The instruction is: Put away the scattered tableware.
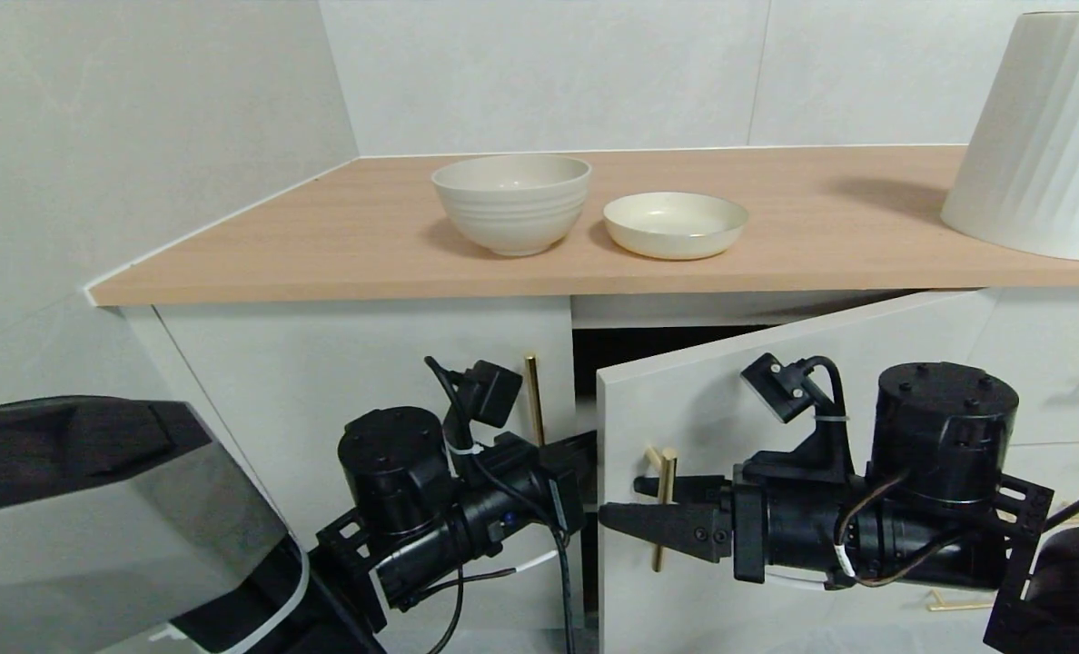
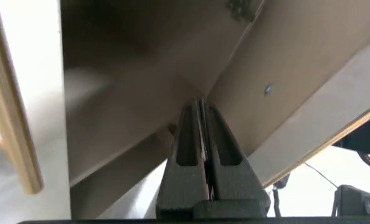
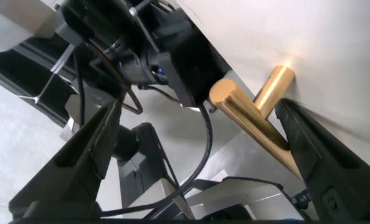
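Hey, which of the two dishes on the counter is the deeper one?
The ribbed bowl, on the left. It stands taller, with steep sides; the dish beside it on the right is shallow and smooth.

Both arms sit low and reach forward. The left arm (image 1: pixel 430 518) angles upward toward the middle, its wrist camera (image 1: pixel 490 392) perched above the forearm. The left gripper (image 2: pixel 201 112) has its two fingers pressed flat together along their length (a thin seam is all that parts them). The right arm (image 1: pixel 912 509) lies nearly level, pointing toward the robot's left. The right gripper (image 1: pixel 630 504) holds its fingers (image 3: pixel 91 155) spread wide apart.
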Controlling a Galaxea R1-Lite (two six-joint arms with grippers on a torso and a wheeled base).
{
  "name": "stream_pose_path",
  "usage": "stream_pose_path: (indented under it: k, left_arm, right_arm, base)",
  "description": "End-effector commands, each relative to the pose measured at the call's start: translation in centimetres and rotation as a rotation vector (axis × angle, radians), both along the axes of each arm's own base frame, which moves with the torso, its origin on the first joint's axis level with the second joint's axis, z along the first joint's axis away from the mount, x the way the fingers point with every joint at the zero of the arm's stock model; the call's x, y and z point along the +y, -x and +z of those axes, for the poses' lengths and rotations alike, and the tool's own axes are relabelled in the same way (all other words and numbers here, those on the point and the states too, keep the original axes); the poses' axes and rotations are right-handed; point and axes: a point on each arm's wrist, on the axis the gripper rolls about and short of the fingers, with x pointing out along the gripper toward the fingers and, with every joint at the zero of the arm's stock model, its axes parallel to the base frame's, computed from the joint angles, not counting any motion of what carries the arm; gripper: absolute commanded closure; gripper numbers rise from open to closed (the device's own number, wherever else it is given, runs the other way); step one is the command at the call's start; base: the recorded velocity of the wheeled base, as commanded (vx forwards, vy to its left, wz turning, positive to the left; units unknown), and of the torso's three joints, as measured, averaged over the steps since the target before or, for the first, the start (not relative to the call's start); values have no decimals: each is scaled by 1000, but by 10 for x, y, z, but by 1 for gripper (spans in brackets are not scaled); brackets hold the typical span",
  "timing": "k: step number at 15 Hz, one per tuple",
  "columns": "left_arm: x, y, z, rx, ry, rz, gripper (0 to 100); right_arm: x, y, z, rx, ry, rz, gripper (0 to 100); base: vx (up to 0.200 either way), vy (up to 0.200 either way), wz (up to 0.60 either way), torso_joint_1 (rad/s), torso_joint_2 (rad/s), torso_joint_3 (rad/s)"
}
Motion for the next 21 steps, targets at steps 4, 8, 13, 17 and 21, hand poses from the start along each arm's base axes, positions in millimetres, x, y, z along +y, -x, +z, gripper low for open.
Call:
stream_pose_path:
  k: [4, 8, 13, 17, 21]
  left_arm:
    - [-3, 4, -5, 10, -8, -16, 100]
    - [-3, 3, 2, -9, 7, -19, 100]
    - [-10, -7, 13, -77, -38, -18, 100]
    - [-9, -6, 27, -93, -57, -20, 100]
    - [-10, -7, 27, -80, -67, -24, 100]
  right_arm:
    - [-14, -2, -4, -25, -14, -45, 0]
    - [-34, 7, -4, -54, 5, -78, 0]
    - [-58, 28, -6, -176, 113, -153, 0]
    - [-72, 45, -6, -139, 276, -318, 0]
    - [-72, 56, 2, -166, 269, -316, 0]
  base:
    - [0, 0, 0, 0, 0, 0]
    - [0, 0, 0, 0, 0, 0]
    - [0, 0, 0, 0, 0, 0]
    - [0, 0, 0, 0, 0, 0]
    - [0, 0, 0, 0, 0, 0]
